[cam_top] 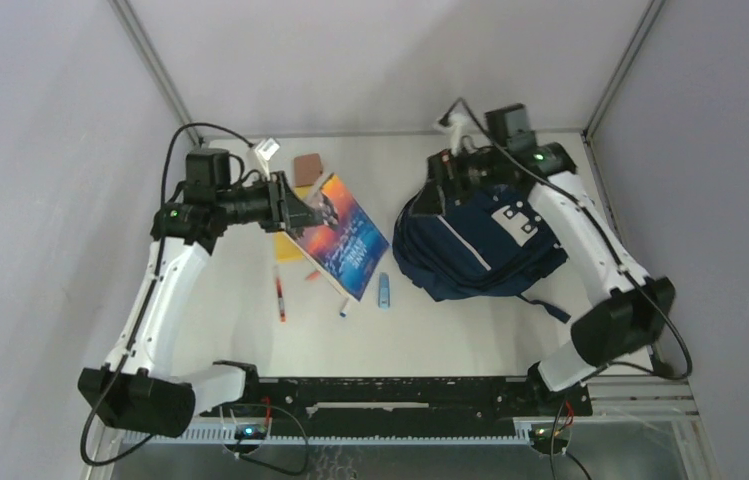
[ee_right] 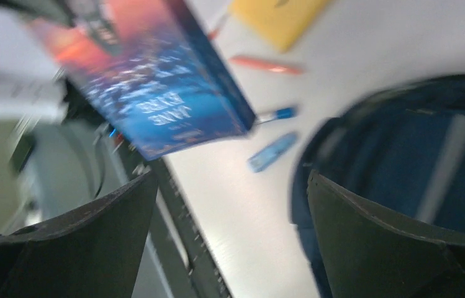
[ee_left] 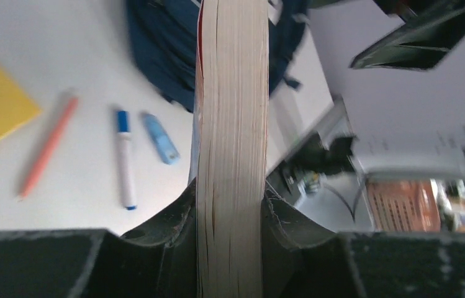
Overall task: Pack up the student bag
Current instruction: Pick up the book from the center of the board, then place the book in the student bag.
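The student bag (cam_top: 475,245) is a navy backpack with white patches, lying at the right of the table; its dark open top (ee_right: 416,155) shows in the right wrist view. A book (cam_top: 345,240) with a blue and orange cover hangs tilted above the table left of the bag. My left gripper (cam_top: 312,210) is shut on the book's upper left edge. In the left wrist view the page edge (ee_left: 230,124) stands between both fingers (ee_left: 171,223) of the left gripper (ee_left: 230,205). My right gripper (cam_top: 435,195) is at the bag's far left edge. It (ee_right: 231,177) is open, holding nothing.
On the table under and near the book lie a yellow notepad (cam_top: 288,248), an orange pen (cam_top: 279,292), a white marker with a blue cap (cam_top: 345,308) and a small blue eraser-like piece (cam_top: 384,290). A brown block (cam_top: 307,166) sits at the back.
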### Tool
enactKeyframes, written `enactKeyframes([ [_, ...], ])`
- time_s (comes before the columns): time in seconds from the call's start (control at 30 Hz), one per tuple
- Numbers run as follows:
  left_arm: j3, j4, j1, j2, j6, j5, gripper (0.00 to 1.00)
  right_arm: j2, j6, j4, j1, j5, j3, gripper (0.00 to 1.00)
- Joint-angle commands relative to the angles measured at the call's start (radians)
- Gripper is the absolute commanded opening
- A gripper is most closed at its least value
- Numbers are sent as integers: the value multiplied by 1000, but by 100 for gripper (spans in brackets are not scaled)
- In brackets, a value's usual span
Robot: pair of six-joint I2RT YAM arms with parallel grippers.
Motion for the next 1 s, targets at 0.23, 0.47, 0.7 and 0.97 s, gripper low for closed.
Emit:
enactKeyframes([
  [0.23,-179,399,25,-257,-421,-523,0,-204,144,415,83,833,-363,98],
  [0.47,-250,508,25,-312,-462,-531,0,-52,139,490,148,800,-379,72],
  [0.7,-290,501,26,-311,-471,-521,0,57,136,493,189,793,-379,53],
  [0.97,-297,510,25,-310,-477,-519,0,126,136,437,195,799,-390,47],
])
